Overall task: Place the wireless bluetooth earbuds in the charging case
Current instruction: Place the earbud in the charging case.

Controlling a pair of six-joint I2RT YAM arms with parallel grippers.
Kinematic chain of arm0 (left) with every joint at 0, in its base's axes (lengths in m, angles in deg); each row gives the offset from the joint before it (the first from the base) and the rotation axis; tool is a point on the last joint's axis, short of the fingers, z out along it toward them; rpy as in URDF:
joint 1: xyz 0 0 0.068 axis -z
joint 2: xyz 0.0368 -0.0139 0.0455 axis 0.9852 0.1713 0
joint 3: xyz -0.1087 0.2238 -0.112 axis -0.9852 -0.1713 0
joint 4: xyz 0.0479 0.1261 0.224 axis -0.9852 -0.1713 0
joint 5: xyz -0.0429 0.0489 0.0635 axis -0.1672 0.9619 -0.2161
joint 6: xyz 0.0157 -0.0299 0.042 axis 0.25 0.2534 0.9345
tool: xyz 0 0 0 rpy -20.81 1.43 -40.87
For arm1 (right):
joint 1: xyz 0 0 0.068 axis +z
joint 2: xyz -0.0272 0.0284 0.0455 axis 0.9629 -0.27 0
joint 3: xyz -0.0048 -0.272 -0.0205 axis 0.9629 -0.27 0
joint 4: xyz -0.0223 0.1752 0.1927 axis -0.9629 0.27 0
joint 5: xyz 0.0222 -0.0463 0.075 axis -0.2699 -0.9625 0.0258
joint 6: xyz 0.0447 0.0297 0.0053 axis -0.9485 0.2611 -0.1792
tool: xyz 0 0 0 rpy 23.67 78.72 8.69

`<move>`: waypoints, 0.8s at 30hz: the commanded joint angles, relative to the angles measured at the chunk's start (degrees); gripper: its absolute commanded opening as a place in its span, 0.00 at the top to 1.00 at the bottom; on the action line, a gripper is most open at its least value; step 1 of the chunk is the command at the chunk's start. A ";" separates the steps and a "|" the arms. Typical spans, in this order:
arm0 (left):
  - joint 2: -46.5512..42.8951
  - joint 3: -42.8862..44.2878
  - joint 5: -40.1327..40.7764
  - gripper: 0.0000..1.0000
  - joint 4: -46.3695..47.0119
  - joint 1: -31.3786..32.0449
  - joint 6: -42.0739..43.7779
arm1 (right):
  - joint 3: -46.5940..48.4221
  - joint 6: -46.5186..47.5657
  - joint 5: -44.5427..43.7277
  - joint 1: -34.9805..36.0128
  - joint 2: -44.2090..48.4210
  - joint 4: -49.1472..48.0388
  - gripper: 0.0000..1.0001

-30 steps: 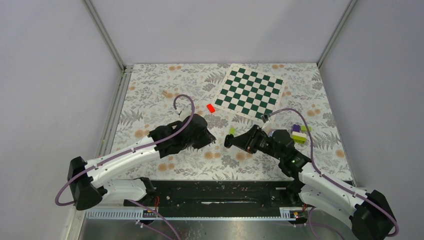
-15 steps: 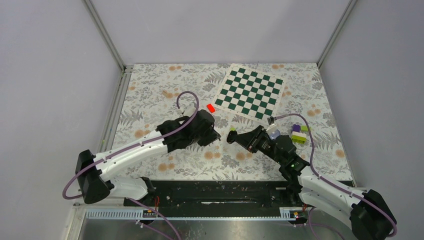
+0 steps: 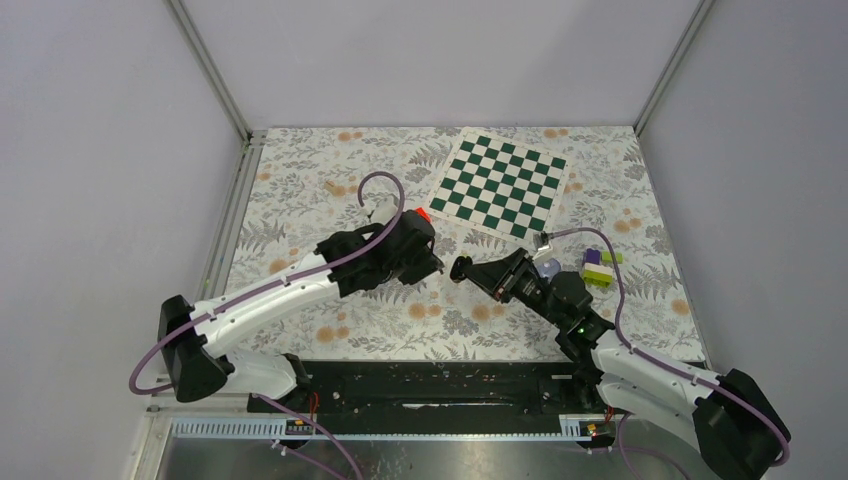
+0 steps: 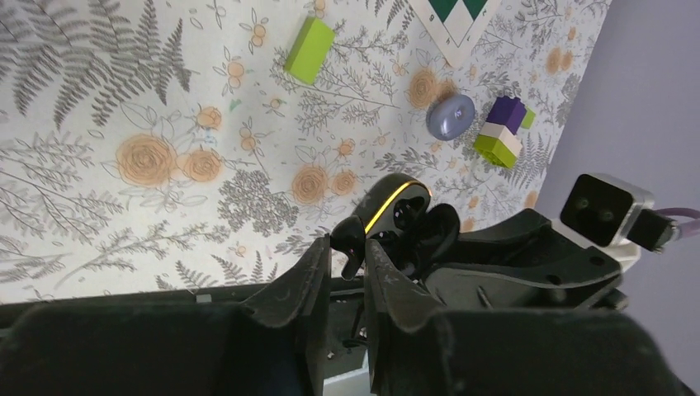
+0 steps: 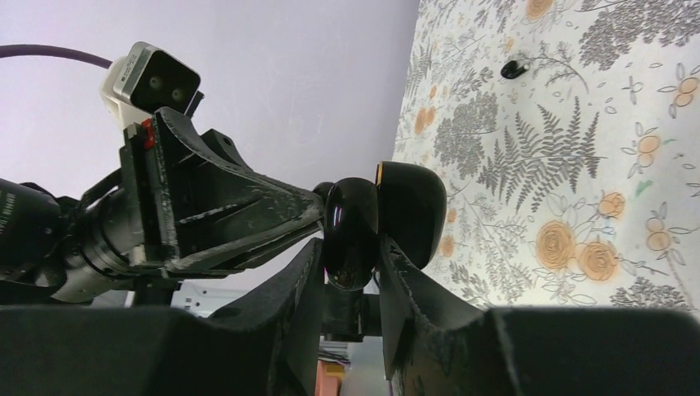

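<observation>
From the right wrist, the charging case [image 5: 351, 216] clamped in the right tool [image 5: 351, 252] turns its sockets away, so they are hidden. Overhead it is only a dark speck. The earbud [image 4: 348, 245] pinched in the left tool [image 4: 347, 254] is mostly covered by the fingers [image 4: 318, 268] and merges with the black case behind. A second earbud [image 5: 513, 68] on the worktop [image 5: 578, 165] is too small to show its shape. The red block [image 3: 424, 213] is half hidden behind the left wrist. From the left wrist, the chessboard [image 4: 456, 15] is cut off by the top edge.
</observation>
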 commanded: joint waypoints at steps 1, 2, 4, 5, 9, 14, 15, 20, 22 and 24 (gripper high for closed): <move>-2.81 1.50 5.65 1.00 3.04 0.43 7.67 | 4.03 -2.91 0.58 -0.19 2.52 3.69 1.00; -3.73 0.56 6.33 1.00 3.92 0.47 8.27 | 3.80 -2.68 1.11 -0.23 2.67 2.24 1.00; -5.77 -1.68 6.16 1.00 7.45 0.43 10.66 | 4.26 -1.03 2.54 -0.18 2.68 0.99 1.00; -6.85 -2.83 5.57 1.00 9.13 0.43 12.20 | 4.48 0.09 3.35 -0.18 2.69 0.79 1.00; -12.89 -10.59 0.78 1.00 22.25 0.43 20.02 | 4.60 3.09 8.77 -0.30 1.50 -2.24 1.00; -20.60 -21.96 -4.24 1.00 36.75 0.44 26.55 | 3.07 3.00 14.71 -0.29 -1.42 -9.84 1.00; -21.52 -23.29 -5.37 1.00 38.87 0.47 28.09 | 2.88 3.00 15.68 -0.31 -1.89 -11.19 1.00; -23.46 -27.45 -11.91 1.00 45.42 0.51 32.41 | 3.07 3.43 20.57 -0.28 -5.27 -16.64 1.00; -24.04 -28.04 -13.00 1.00 46.56 0.67 33.23 | 3.04 3.12 21.15 -0.27 -6.63 -18.06 1.00; -25.01 -28.53 -13.11 1.00 47.24 0.69 33.91 | 2.77 2.54 21.40 -0.32 -7.91 -19.83 1.00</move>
